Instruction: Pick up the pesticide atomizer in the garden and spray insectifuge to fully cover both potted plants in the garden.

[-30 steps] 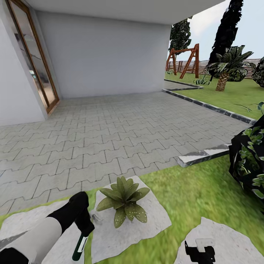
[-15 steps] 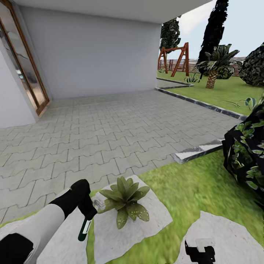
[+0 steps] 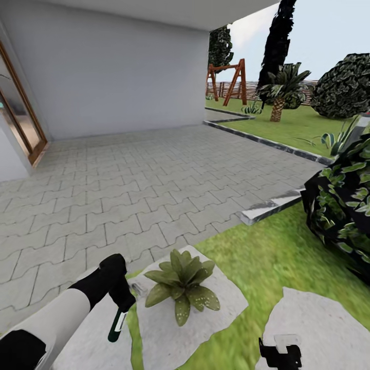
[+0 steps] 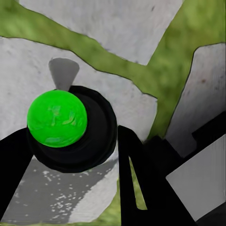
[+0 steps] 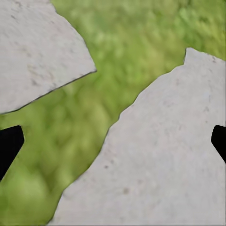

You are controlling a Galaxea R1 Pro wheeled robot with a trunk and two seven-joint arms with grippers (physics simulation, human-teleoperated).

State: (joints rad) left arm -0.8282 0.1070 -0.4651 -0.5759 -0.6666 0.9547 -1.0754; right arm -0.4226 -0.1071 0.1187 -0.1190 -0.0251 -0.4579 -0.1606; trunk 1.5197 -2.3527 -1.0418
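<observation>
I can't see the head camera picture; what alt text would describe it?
The robot's left hand holds a dark green spray bottle beside a small potted plant with white-speckled leaves, standing on a pale stepping stone in grass, with grey paving and a house wall beyond.

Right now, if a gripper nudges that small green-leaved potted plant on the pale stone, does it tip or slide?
Probably slides, not tips: the small green-leaved potted plant is a low, wide rosette on a flat pale stepping stone. The leaves look bendy and would likely give first. The left gripper already holds the dark green spray bottle beside it.
</observation>
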